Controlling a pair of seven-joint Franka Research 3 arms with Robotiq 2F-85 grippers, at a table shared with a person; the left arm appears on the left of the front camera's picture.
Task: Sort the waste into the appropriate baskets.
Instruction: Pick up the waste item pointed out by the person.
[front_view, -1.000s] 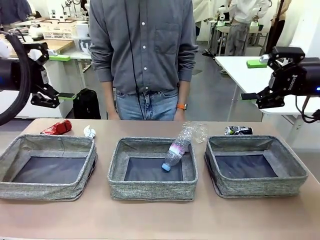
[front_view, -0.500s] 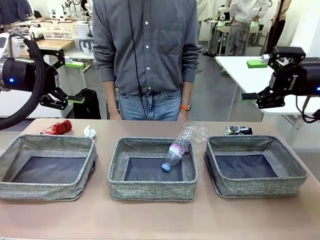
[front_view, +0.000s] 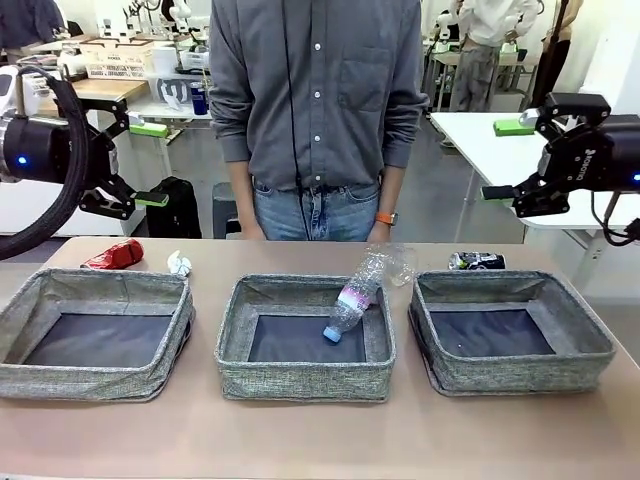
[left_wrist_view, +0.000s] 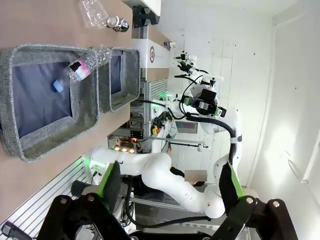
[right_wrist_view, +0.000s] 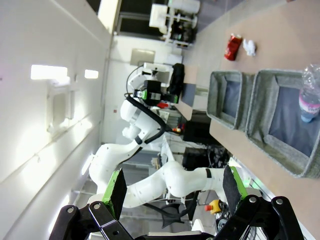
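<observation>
Smooth tan tabletop (front_view: 320, 440), woven grey basket (front_view: 305, 382), crinkled clear bottle (front_view: 355, 295)

Bright, even indoor lighting, sharp focus, wide-angle stretch at wrist-view edges

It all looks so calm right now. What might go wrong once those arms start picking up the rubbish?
The bottle leans cap-down over the far rim of the middle basket, beside the clear cup; a nudge might tip it out or send the cup rolling. The red can and paper ball behind the left basket, and the dark can behind the right basket, lie close to the person, so a reaching arm may come near them.
</observation>
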